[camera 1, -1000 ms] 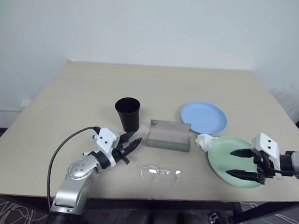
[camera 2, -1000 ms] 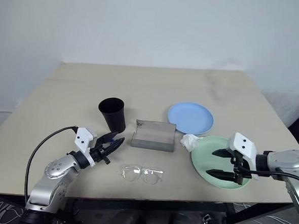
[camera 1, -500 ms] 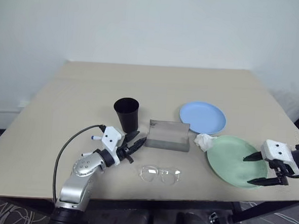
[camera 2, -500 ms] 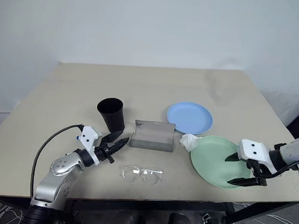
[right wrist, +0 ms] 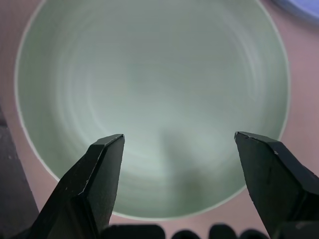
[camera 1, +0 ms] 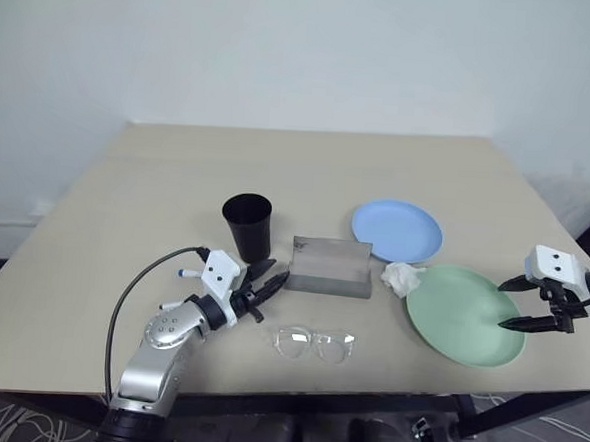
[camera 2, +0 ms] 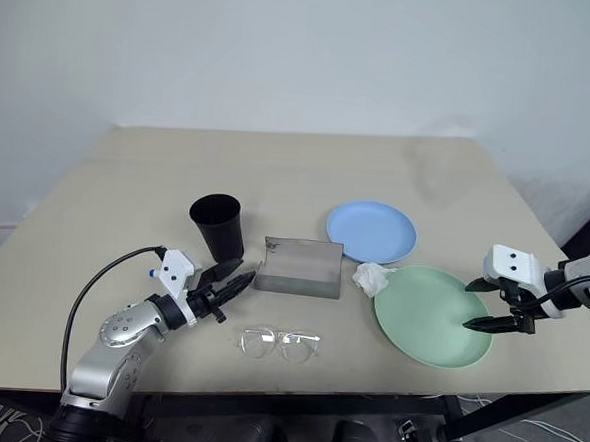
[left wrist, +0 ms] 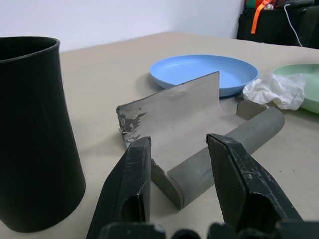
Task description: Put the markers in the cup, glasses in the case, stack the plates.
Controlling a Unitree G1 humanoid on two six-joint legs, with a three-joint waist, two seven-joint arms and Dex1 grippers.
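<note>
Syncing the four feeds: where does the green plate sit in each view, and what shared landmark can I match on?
Left eye view: green plate, lower right of the table, right gripper at its right rim.
Right eye view: lower right, right of the case.
Left wrist view: a sliver at the right edge, behind the white tissue.
Right wrist view: plate spans the frame beyond the open fingers.
Shared landmark: the blue plate beside it.

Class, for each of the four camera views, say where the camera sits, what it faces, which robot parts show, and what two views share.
Left eye: head, looking down at the table; both arms.
Right eye: same scene, shifted; both arms.
Left wrist: faces the open case beside the cup; left gripper open.
Right wrist: above the green plate; right gripper open.
Shared: the left wrist and eye views show the blue plate and tissue.
</note>
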